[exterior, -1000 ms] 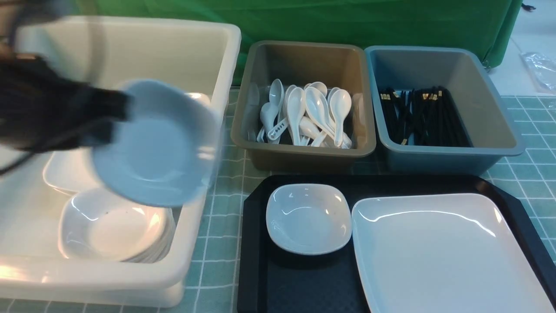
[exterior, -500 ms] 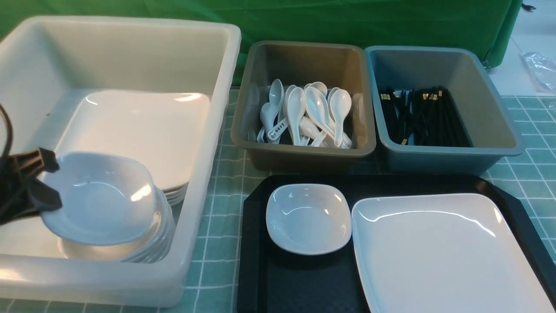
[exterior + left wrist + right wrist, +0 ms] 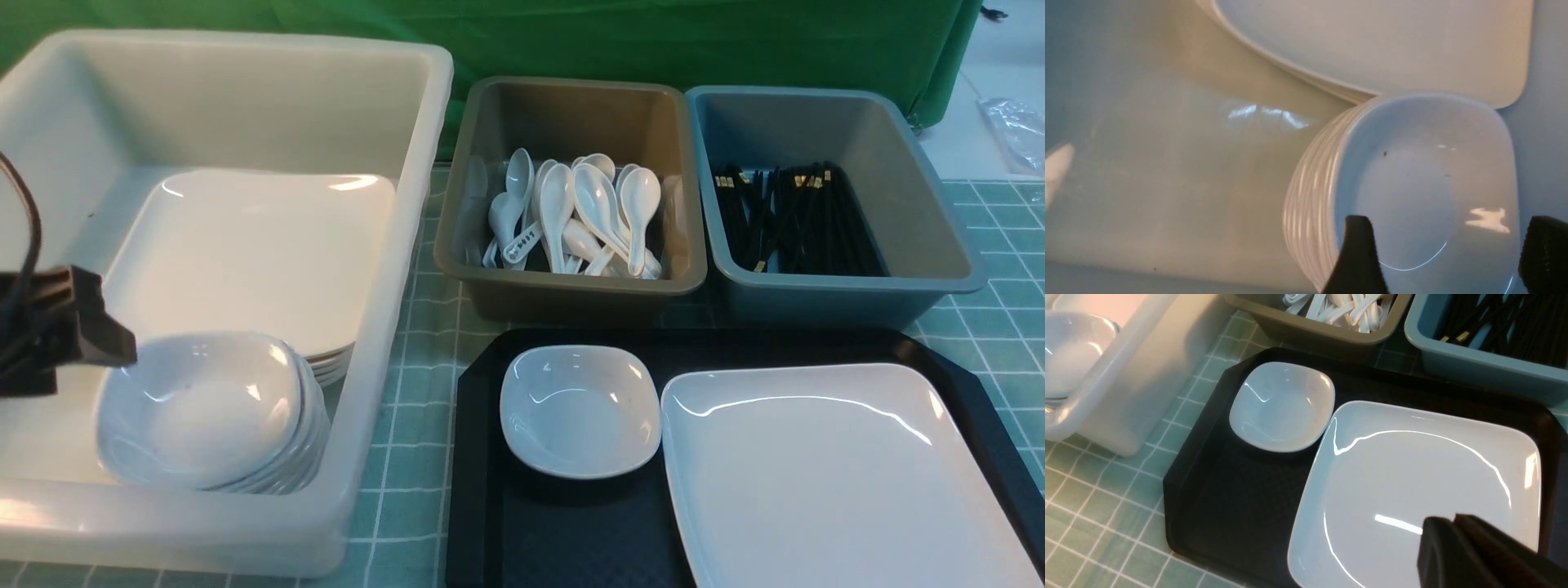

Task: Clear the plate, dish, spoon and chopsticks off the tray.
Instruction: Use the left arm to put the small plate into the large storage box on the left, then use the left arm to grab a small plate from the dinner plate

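- One large black rectangular plastic tray with clipped corners lies on the green checked cloth, nearest the robot.
- Two things rest on it. One is a large glossy white rounded-rectangle plate on its right part. The other is a small white rounded-square dish at the far left, just beside the plate's corner.
- Three tubs stand beyond and to the left: one big white plastic tub, one brown tub and one blue tub.
- The white tub holds two stacks. One is of large white plates, with a few rims showing. The other is of small white dishes, packed too tightly to count.
- The brown tub holds a heap of white soup spoons, roughly ten; one bears dark lettering on its handle.
- The blue tub holds a bundle of thin black chopsticks, too many to count.
- The left gripper hovers at the dish stack with its two fingers spread wide, gripping nothing.
- The right gripper hangs above the plate on the tray, its fingers pressed together and empty.
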### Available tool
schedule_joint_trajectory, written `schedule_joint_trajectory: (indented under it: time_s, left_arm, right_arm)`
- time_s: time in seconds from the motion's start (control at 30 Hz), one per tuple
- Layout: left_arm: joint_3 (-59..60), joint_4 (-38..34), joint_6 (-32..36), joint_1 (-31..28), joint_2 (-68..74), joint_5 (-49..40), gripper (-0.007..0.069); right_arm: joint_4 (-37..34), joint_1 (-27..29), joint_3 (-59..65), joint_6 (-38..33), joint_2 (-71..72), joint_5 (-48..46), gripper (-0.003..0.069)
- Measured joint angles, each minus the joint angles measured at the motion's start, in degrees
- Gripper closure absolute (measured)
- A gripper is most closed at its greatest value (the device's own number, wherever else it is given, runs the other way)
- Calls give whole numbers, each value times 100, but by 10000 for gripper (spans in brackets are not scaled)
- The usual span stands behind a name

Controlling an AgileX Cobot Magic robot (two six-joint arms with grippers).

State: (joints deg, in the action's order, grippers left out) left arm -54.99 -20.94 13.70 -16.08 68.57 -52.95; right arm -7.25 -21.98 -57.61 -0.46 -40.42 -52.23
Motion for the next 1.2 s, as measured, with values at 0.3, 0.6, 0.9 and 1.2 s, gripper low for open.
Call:
schedule_joint_trajectory:
  time_s: [0.3, 0.6, 0.9, 1.2]
  left_arm:
    - [-249, -75, 242, 1048, -145, -235, 255]
    - [-416, -97, 47, 4299, 179, 844, 608]
    - [-1614, 1562, -544, 6020, 2158, 996, 516]
    - [-2119, 2546, -651, 6065, 3788, 1529, 243]
  right_arm:
    - [-6, 0, 0, 0, -7, 207, 592]
    - [-6, 0, 0, 0, -252, 198, 590]
    - [-6, 0, 0, -26, -396, 174, 589]
    - [-6, 0, 0, -196, -396, 174, 589]
